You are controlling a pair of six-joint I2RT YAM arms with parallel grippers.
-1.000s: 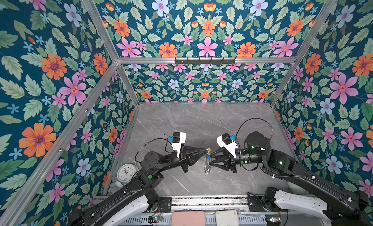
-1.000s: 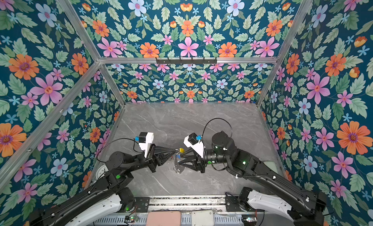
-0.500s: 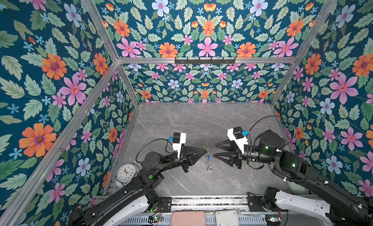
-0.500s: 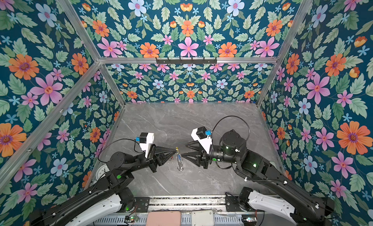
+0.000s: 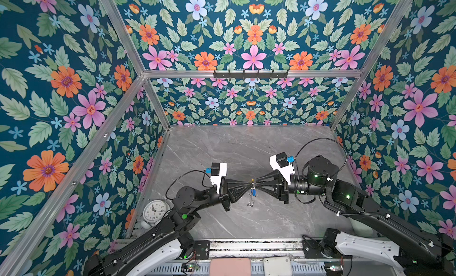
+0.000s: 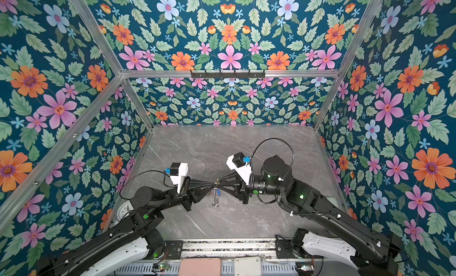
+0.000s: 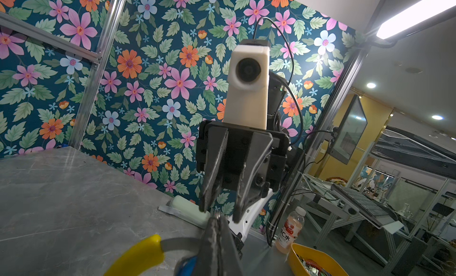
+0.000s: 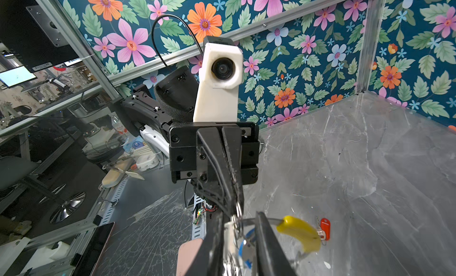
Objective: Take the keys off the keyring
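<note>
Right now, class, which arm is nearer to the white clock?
Left. The left arm bends just beside the clock; the right arm is on the opposite side, well apart from it.

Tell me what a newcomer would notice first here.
The loud floral walls around the grey table hit first. Then, mid-table, the left pincer, shut on the keyring with its yellow arc, meets the right pincer tip to tip. A white clock sits by the table's near left corner.
</note>
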